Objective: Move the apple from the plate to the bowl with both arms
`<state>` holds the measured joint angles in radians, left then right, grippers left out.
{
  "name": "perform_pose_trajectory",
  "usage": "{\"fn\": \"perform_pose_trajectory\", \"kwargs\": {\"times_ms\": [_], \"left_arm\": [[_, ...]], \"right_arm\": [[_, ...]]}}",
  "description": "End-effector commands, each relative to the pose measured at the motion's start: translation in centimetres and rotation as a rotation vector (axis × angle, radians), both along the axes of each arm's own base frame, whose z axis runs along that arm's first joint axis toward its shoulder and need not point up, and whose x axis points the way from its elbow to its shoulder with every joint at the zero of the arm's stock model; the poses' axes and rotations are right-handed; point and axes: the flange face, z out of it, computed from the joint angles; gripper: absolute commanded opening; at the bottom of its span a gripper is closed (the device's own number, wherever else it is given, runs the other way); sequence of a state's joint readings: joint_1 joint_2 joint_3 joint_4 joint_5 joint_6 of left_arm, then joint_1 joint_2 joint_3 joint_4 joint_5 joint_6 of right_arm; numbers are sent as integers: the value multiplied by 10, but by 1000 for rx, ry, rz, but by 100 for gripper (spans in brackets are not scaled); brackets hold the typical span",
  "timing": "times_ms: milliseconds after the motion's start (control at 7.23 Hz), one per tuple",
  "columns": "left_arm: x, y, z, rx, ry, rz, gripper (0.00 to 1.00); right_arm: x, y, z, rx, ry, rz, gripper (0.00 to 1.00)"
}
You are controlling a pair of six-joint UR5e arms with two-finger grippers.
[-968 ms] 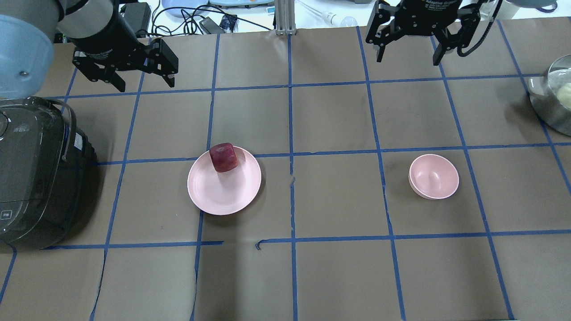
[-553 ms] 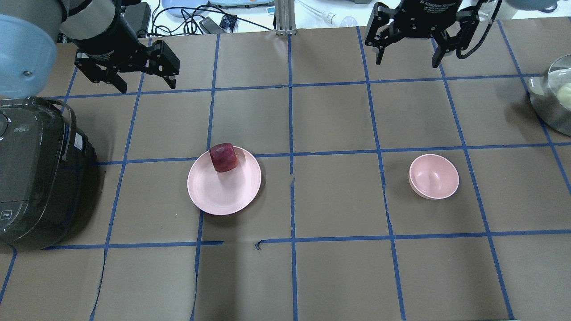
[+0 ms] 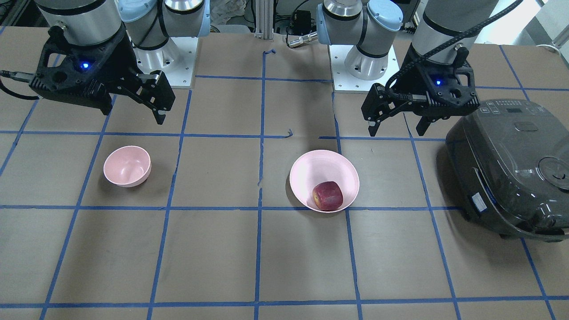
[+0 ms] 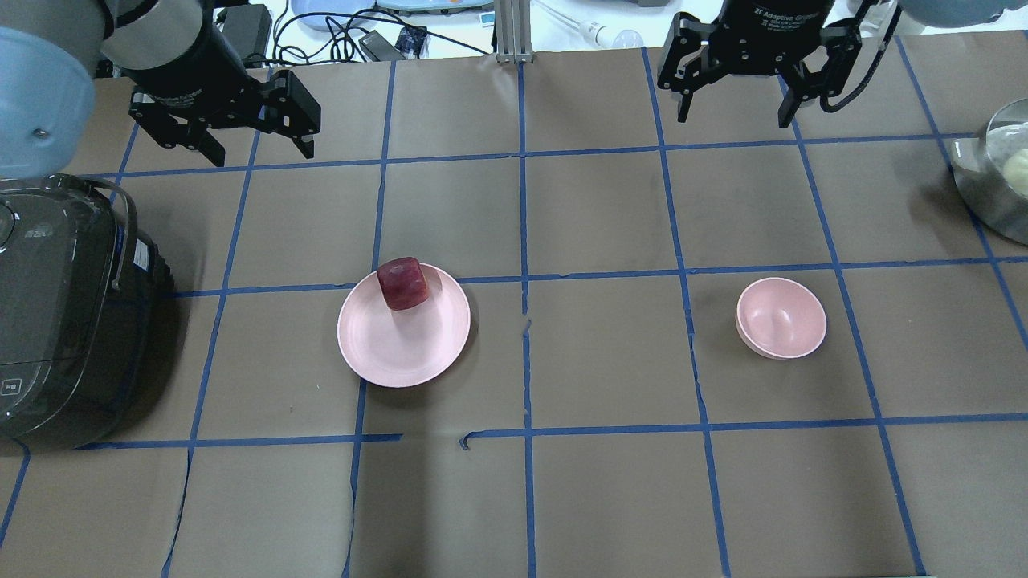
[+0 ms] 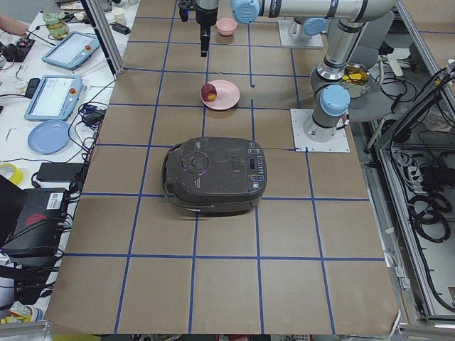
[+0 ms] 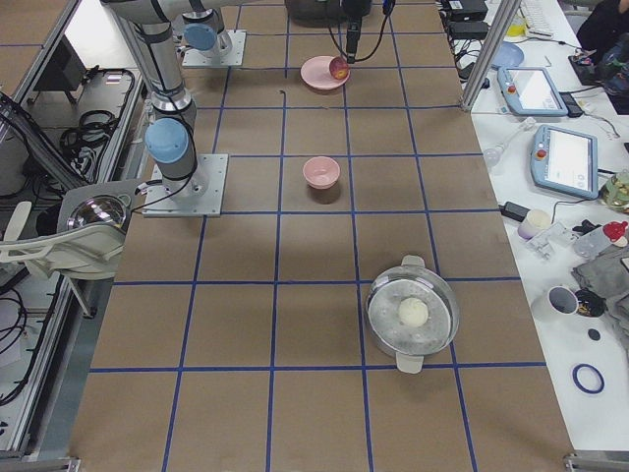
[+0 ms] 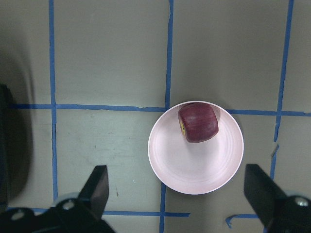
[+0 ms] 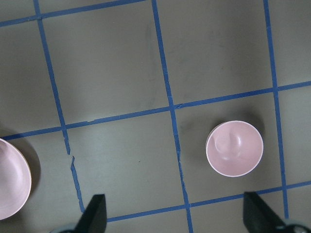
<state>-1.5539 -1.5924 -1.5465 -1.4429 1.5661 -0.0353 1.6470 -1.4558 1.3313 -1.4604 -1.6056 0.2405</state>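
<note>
Paper, brown and ruled into squares by blue tape, covers the desk [image 4: 610, 498]. A dark grey rice cooker [image 4: 64, 321] sits at the left edge of the overhead view with its lid down. A metal pot [image 4: 992, 189] with something pale and round in it is cut off by the right edge of that view.

The left tool [image 4: 263, 155] hangs above the desk in the upper left of the overhead view, its fingers spread wide and holding nothing. Its own camera looks straight down on the plate, which shows between the two fingertips at the bottom of that picture. The right tool [image 4: 732, 119] hangs in the upper right, likewise wide and empty, and the bowl sits low and to the right in its camera's picture.

The pale pink plate [image 4: 401, 345] lies left of centre in the overhead view, well apart from the small pink bowl [image 4: 783, 317], which stands upright to the right of centre. The dark red apple [image 4: 403, 283] rests on the plate, at its upper rim in that view.
</note>
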Motion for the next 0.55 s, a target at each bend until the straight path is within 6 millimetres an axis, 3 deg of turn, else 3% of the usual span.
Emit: {"fn": "perform_pose_trajectory", "kwargs": {"times_ms": [0, 138, 277, 415], "left_arm": [[0, 0, 1, -3, 1, 0, 100], [0, 0, -2, 5, 0, 0, 100], [-1, -8, -32, 53, 8, 8, 100], [-5, -10, -80, 120, 24, 93, 100]], "right_arm": [[-1, 0, -1, 5, 2, 0, 100], [-2, -1, -2, 6, 3, 0, 100], [-7, -4, -7, 18, -3, 6, 100], [-19, -7, -21, 34, -5, 18, 100]]}}
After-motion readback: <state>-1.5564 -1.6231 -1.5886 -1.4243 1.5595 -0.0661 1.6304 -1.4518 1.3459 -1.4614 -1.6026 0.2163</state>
